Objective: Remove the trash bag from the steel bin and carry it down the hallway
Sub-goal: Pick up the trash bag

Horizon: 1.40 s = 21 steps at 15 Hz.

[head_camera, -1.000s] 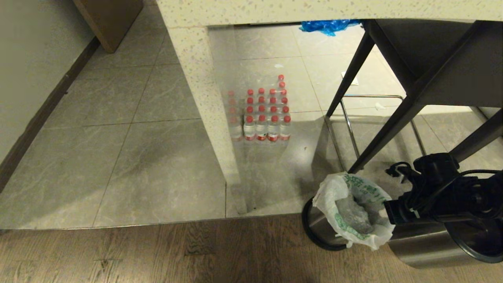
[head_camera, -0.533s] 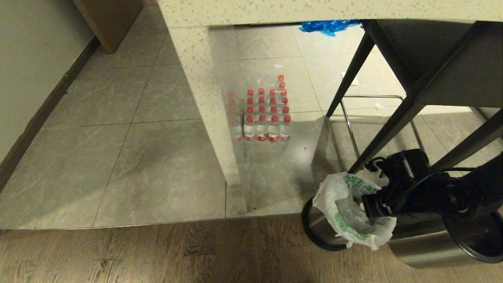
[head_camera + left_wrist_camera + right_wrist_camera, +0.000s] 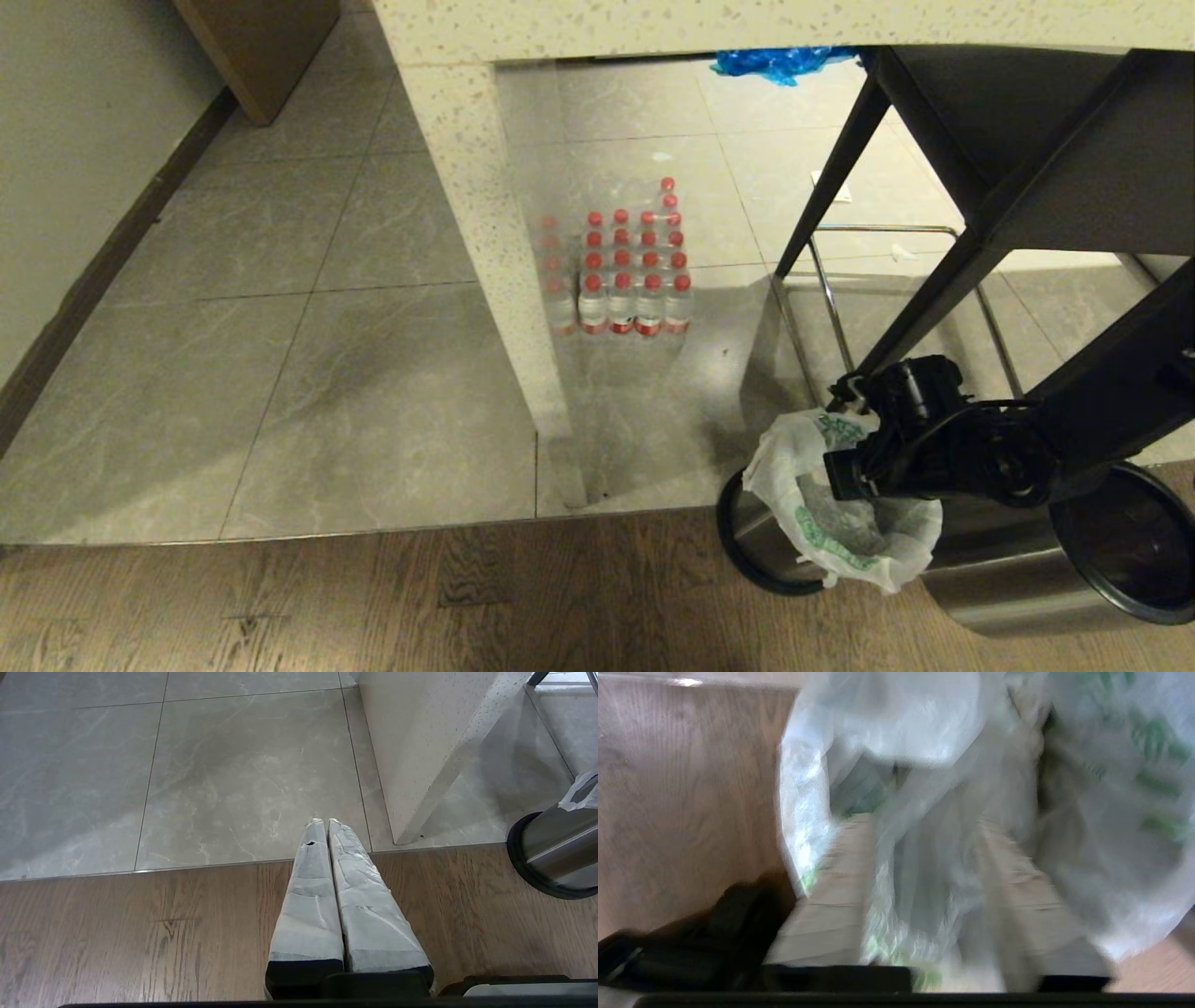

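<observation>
The steel bin stands at the seam where the wooden floor meets the tiled floor, with the trash bag in it, its edge folded over the rim. A second bin stands upright just right of it. The right claw sits in the bag's mouth. Behind, under the worktop, a pack of bottles stands on the tiles beside the worktop's leg. A stool stands behind the bins. The left claw hangs over the seam, left of the bin.
</observation>
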Motion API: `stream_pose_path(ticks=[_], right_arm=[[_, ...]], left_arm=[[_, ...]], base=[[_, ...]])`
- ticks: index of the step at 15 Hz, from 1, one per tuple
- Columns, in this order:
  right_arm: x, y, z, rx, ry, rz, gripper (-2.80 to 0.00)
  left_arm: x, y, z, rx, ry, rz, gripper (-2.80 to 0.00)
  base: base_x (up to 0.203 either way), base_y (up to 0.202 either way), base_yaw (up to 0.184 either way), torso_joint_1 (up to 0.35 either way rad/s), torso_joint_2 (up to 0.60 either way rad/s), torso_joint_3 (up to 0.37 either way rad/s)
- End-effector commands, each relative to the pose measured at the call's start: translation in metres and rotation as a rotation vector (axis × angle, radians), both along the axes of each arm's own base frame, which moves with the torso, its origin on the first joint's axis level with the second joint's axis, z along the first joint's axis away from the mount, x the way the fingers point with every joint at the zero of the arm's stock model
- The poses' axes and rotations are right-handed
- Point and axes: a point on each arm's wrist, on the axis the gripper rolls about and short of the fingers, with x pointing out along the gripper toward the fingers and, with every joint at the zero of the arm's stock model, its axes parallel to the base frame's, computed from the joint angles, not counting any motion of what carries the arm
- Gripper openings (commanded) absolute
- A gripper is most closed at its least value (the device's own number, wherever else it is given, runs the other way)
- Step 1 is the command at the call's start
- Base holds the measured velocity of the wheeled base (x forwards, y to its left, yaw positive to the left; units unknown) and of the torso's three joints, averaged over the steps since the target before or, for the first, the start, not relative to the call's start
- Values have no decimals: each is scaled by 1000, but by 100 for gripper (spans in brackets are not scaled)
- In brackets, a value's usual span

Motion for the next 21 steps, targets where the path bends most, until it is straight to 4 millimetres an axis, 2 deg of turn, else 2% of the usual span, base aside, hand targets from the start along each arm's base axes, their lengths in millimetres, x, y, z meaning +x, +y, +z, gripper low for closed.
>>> stream_pose_path(ticks=[1,8,13,14,17,21], right_arm=[[8,1,-18,-11,-5,0,0],[44,2,-40,-19,-109,10,0],[49,-8,-51,-20,-96,-16,0],[52,-9,-50,-13,-112,-17,-280],[62,-8,-53,-11,-146,-21,-280],[62,-8,-52,-10,-148,-22,-280]], left_arm=[[0,0,0,0,1,0,-280],[0,0,0,0,2,0,-280],[0,0,0,0,0,0,-280],[0,0,0,0,1,0,-280],[0,0,0,0,1,0,-280],[0,0,0,0,2,0,-280]], base=[[0,0,0,0,0,0],[0,0,0,0,0,0],[0,0,0,0,0,0],[0,0,0,0,0,0],[0,0,0,0,0,0],[0,0,0,0,0,0]])
